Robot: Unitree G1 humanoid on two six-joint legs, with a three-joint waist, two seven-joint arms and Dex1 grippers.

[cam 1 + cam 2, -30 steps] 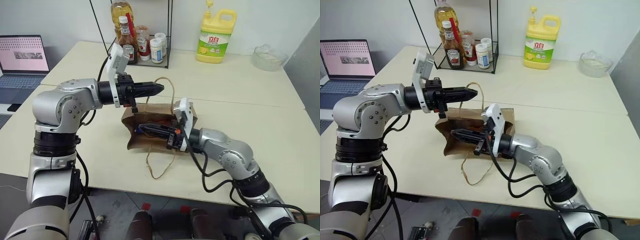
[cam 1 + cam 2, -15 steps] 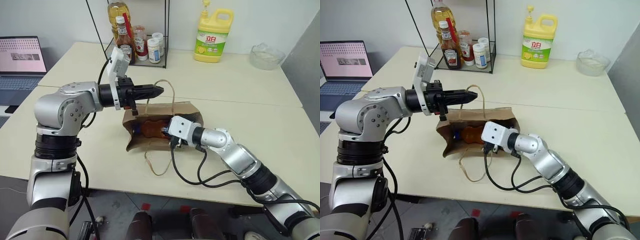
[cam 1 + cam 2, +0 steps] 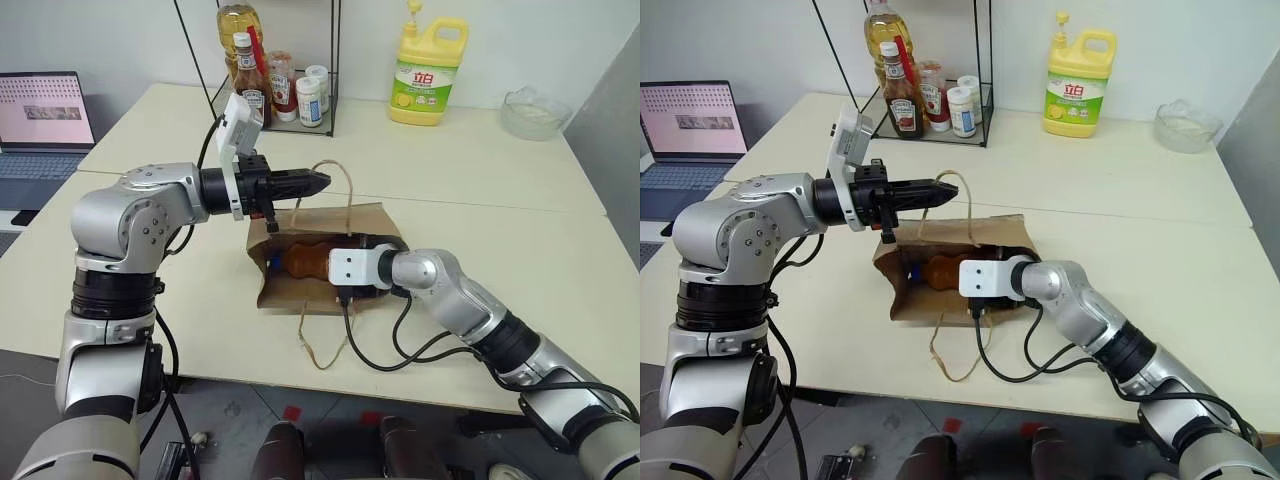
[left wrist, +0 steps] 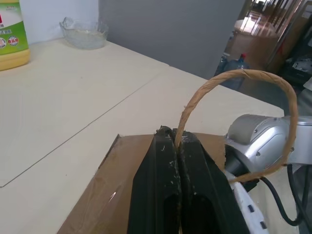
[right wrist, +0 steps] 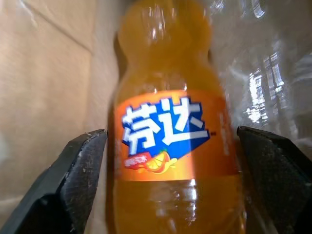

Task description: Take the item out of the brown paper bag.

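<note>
Brown kraft paper forms the bag (image 3: 320, 255), which is seen lying on its side on the pale table (image 3: 480, 190) with its mouth turned to the robot. The left hand (image 3: 312, 181) is shut on the bag's upper loop handle (image 4: 243, 92), the twisted paper being pinched between its black fingers (image 4: 161, 165), and that side of the mouth is held lifted; the other handle (image 3: 318, 345) is left trailing on the table. The orange soda bottle (image 5: 170, 122) is seen lying inside the bag, its blue cap (image 3: 274, 262) barely made out in the shadow at the mouth. The right hand (image 5: 170, 185) is reached into the bag, its fingers spread wide on either side of the bottle's label without gripping it; from the head views they are hidden behind the wrist housing.
</note>
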